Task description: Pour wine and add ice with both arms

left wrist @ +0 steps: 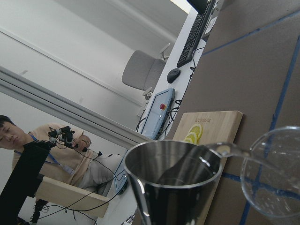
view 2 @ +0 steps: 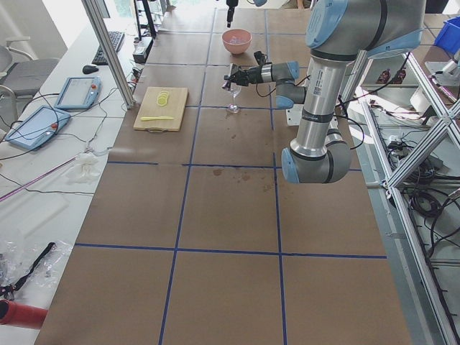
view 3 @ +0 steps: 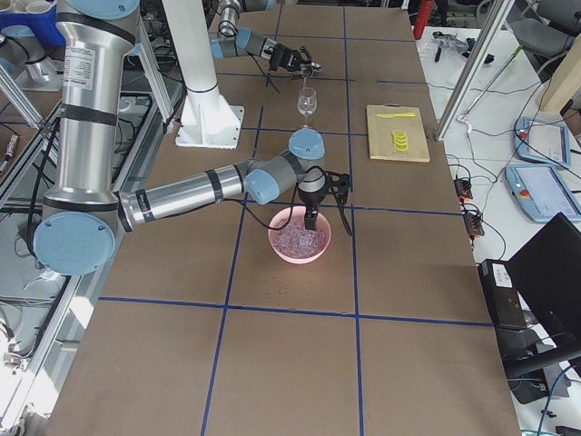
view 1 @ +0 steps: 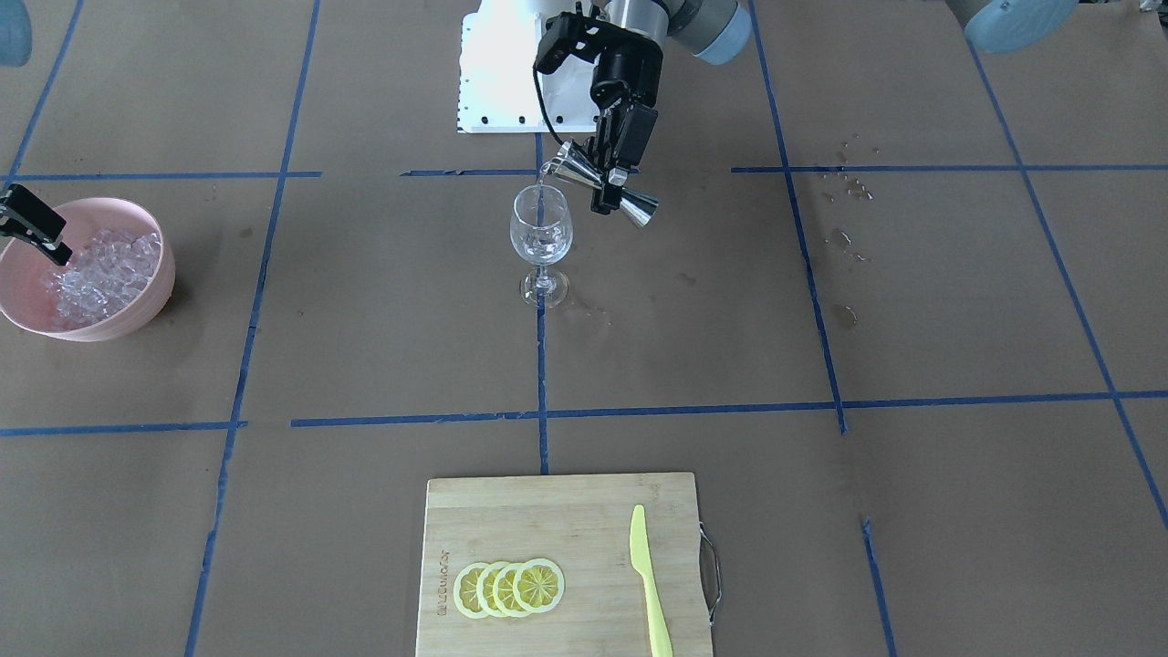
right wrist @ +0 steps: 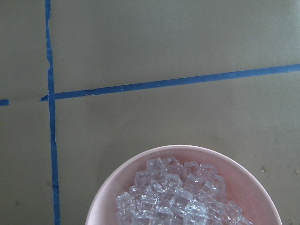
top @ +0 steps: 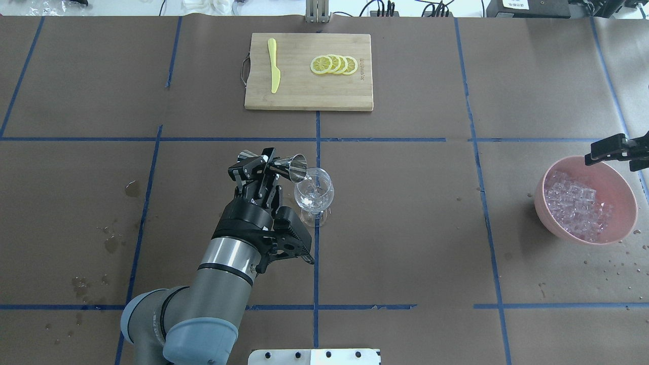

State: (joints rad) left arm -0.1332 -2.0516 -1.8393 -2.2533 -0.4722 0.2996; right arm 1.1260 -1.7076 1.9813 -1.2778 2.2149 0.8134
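Observation:
My left gripper (view 1: 610, 178) is shut on the steel jigger (view 1: 604, 183) and holds it tipped over the clear stemmed glass (view 1: 540, 239) at the table's middle. A thin clear stream of wine (view 1: 539, 193) runs from the jigger's lip into the glass. The left wrist view shows the jigger (left wrist: 173, 178) and the glass rim (left wrist: 276, 173). My right gripper (view 1: 50, 248) hangs over the pink bowl (view 1: 141, 315) of ice cubes (view 1: 100, 274), well above the ice. It is open. The right wrist view looks down on the ice (right wrist: 173, 197).
A wooden cutting board (view 1: 547, 511) at the operators' edge carries several lemon slices (view 1: 509, 587) and a yellow knife (view 1: 648, 584). Water spots (view 1: 849, 192) lie on the brown paper on my left side. The white base block (view 1: 497, 73) stands behind the glass.

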